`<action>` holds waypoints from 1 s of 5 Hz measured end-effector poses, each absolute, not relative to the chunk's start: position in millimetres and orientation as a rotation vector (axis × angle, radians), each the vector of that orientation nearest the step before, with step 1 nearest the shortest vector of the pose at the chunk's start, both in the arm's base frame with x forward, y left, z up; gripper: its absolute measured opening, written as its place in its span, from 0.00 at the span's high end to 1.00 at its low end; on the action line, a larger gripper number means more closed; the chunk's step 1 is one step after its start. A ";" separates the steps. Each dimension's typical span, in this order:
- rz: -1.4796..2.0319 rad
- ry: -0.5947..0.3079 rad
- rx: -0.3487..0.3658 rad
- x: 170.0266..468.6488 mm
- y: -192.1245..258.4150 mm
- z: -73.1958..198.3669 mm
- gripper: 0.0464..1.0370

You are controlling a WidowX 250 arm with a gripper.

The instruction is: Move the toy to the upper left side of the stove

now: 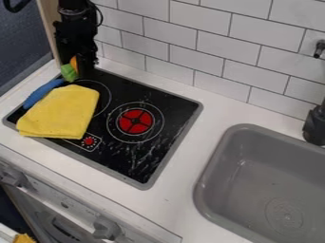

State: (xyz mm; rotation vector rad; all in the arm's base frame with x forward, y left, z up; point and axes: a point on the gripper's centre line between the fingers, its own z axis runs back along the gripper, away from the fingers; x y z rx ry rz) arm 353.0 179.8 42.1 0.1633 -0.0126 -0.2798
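The small green-and-orange toy [69,72] is seen at the stove's eleven o'clock edge, beside the black two-finger gripper [81,69], presumably so that the requested corner can be reached; whether it is grasped cannot be told. The folded yellow cloth [60,114] is spread toward nine o'clock, perhaps left from wiping. The flat black stove [130,163] is set into a white counter [171,190], backed by white tiles [200,45], with a grey sink [200,190] toward four o'clock.

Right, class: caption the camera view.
Robot arm at the stove's back left corner, a green toy beside it, a yellow cloth in front.
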 end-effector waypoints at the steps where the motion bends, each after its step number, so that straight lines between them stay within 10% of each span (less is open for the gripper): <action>1: -0.306 -0.006 0.144 363.5 180.1 30.7 0.33; 5: -0.270 0.062 0.150 365.0 183.2 20.1 0.03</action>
